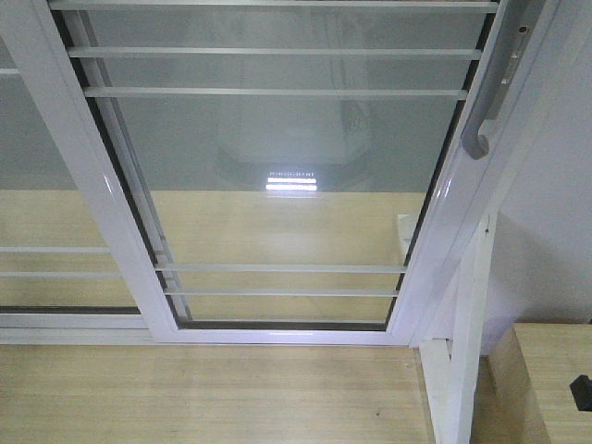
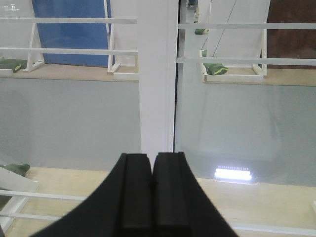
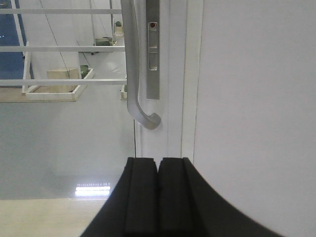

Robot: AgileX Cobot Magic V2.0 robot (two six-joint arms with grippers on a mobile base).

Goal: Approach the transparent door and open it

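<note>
Parked at the transparent door (image 1: 287, 139), handle not yet in my grip.

Front view: the door fills the picture directly ahead. Its curved handle (image 1: 483, 125) sits at the upper right, close against the jamb (image 1: 541, 111), so I judge the approach done and the panel not yet slid. The handle-less panel (image 1: 37, 194) lies to the left. Left wrist view: my left gripper (image 2: 152, 165) is clenched on nothing, pads pressed together, facing a white frame post (image 2: 158, 74). Right wrist view: my right gripper (image 3: 158, 168) is likewise closed and empty, below the handle's hooked end and apart from it. What remains, as I judge it: spread those fingers, take the handle, slide the door.
</note>
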